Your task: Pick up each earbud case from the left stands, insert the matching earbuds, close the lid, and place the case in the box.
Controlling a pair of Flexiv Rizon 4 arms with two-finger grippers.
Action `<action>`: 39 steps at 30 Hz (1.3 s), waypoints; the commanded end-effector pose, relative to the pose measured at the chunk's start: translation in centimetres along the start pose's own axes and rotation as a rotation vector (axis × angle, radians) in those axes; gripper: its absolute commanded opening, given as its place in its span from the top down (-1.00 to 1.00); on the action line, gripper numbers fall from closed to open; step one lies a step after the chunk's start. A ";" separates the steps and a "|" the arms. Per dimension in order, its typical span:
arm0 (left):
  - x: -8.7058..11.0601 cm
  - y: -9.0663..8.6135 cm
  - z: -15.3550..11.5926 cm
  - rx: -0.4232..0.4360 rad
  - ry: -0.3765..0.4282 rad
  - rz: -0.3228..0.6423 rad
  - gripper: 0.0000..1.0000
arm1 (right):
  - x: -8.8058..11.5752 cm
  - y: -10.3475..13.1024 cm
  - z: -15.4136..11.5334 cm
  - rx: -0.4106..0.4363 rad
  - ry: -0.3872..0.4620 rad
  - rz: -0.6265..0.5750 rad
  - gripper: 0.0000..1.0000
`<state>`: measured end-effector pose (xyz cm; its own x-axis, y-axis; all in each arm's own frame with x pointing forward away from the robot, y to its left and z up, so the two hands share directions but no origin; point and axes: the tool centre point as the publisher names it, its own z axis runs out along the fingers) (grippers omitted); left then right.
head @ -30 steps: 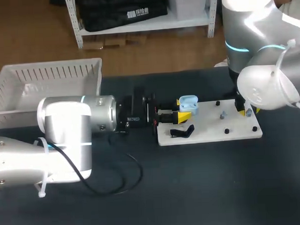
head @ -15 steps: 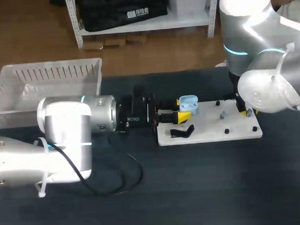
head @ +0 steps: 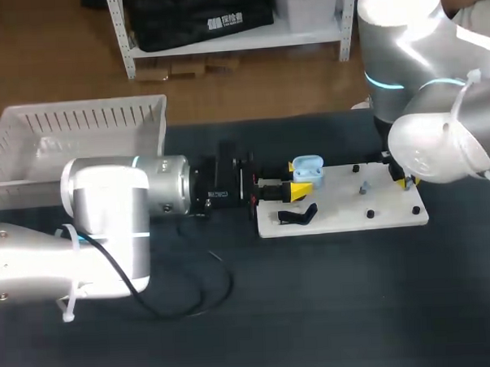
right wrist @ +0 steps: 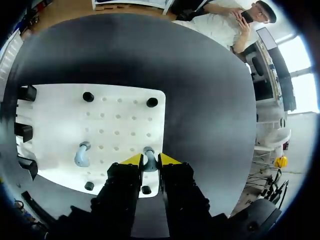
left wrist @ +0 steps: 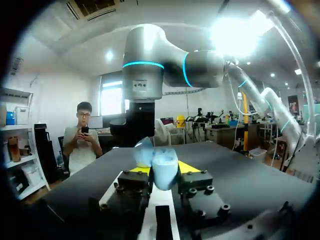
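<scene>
Midway across the dark surface [head: 316, 310], over the left end of the white pegboard [head: 344, 213], a pale blue open-lidded earbud case [head: 308, 168] is pinched by the left jaws. Toward the right edge, a pale blue earbud [right wrist: 148, 154] on the board is pinched by the right jaws.

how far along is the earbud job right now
Nothing looks finished: no case is visible in the white box. In hand: the left tool holds the blue earbud case, lid open; the right tool grips one earbud on the white board. To do: the second earbud, closing the lid, boxing.
</scene>
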<state>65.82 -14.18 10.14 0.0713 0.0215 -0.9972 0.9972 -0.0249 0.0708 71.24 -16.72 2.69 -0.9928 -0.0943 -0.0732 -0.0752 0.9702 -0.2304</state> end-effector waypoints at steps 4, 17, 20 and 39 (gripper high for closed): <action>0.0 0.2 0.0 0.005 -0.001 -0.001 1.00 | 0.1 0.4 -0.8 0.009 -0.007 0.003 1.00; 0.0 0.2 0.0 0.005 -0.001 -0.001 1.00 | 1.9 1.3 -6.4 0.029 -0.041 0.011 1.00; 0.0 0.2 0.0 0.005 -0.001 -0.001 1.00 | 2.7 1.9 -8.5 0.030 -0.048 0.012 1.00; 0.0 0.2 0.0 0.005 -0.001 -0.001 1.00 | 6.0 10.3 -19.3 -0.009 -0.103 -0.076 1.00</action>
<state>65.82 -14.18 10.14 0.0713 0.0215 -0.9972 0.9972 -0.0249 0.0708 63.09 -4.13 17.80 -0.9679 -0.1931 -0.1607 -0.1570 0.9643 -0.2131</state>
